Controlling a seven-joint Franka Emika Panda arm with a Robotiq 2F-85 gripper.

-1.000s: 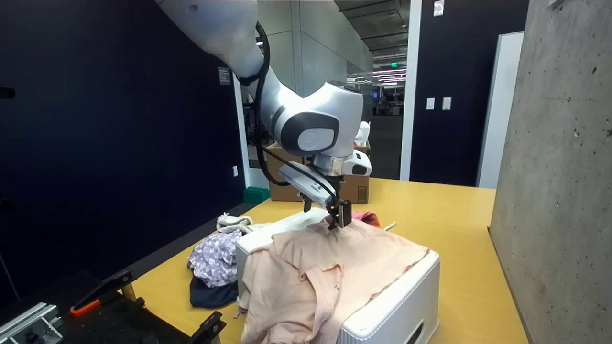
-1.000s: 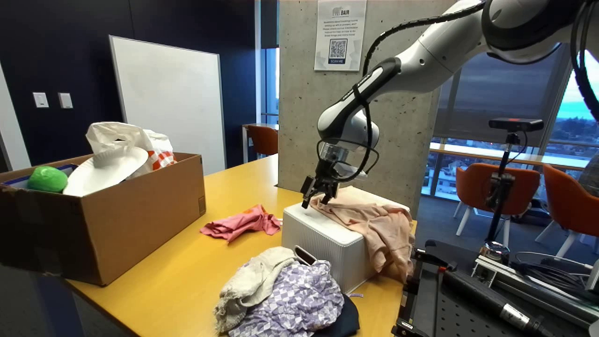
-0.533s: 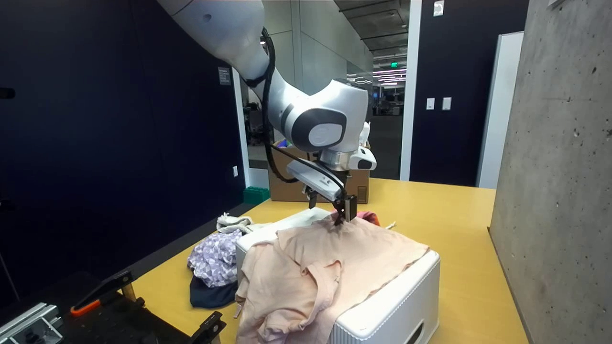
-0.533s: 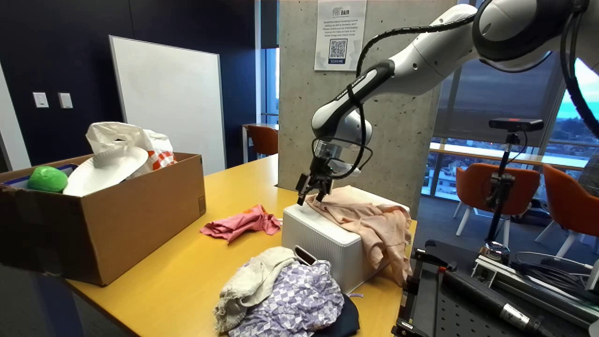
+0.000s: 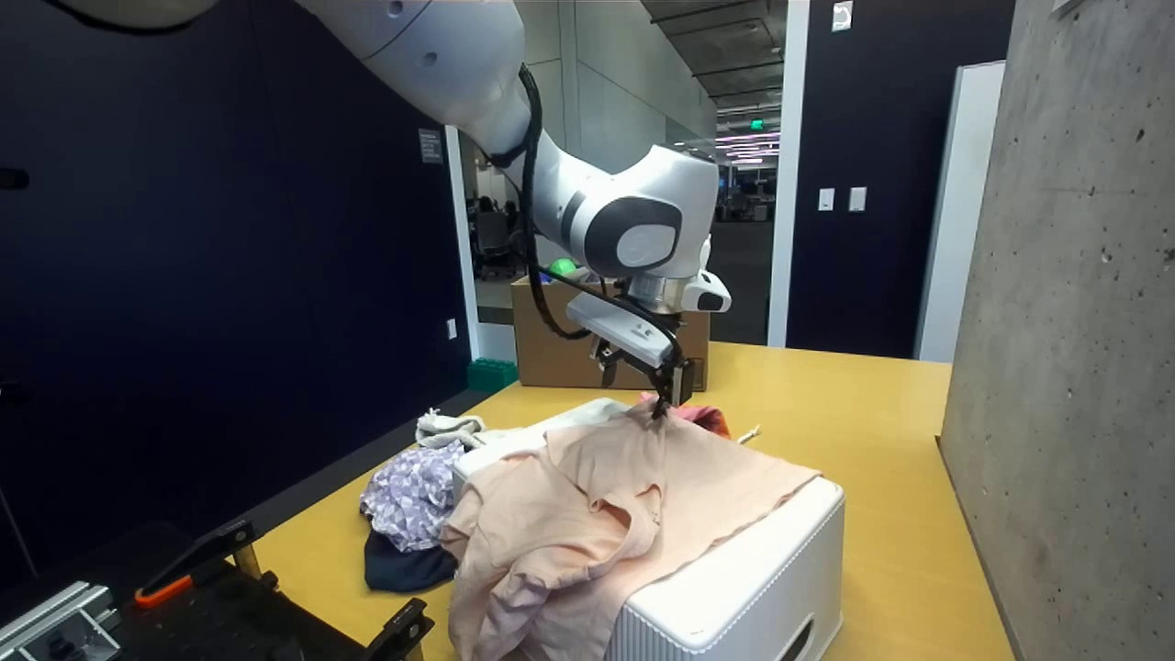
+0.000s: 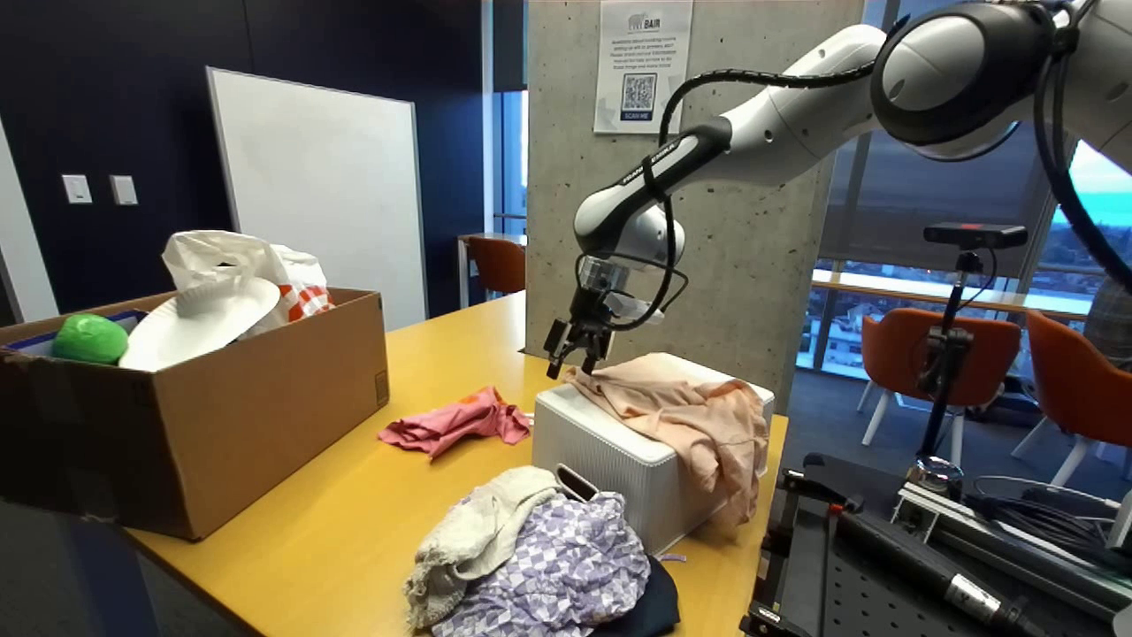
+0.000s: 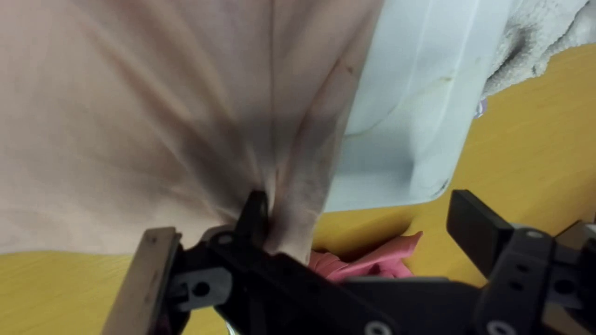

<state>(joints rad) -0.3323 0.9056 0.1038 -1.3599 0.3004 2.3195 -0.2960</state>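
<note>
The peach shirt [image 5: 725, 468] lies over the white box [image 5: 748, 574]; smoothing seems left. Your gripper [image 7: 358, 204], spread wide, touches the bunched shirt.

My jaws are black against the plain peach of the shirt [image 5: 698, 482], centre frame in an exterior view. The box [image 5: 753, 569] beneath it is white, its side finely ribbed. At bottom centre in an exterior view I see a cloth [image 6: 575, 553] printed in a purple-and-white geometric pattern, with cream fabric [image 6: 495, 513] on its left and navy fabric [image 6: 661, 602] on its right. Above them, left of centre, a rose-pink garment [image 6: 453, 426] shows orange at its upper edge. The tabletop [image 6: 336, 531] is yellow, the carton [image 6: 283, 429] at far left brown, the paper plate [image 6: 199, 326] in it white.
</note>
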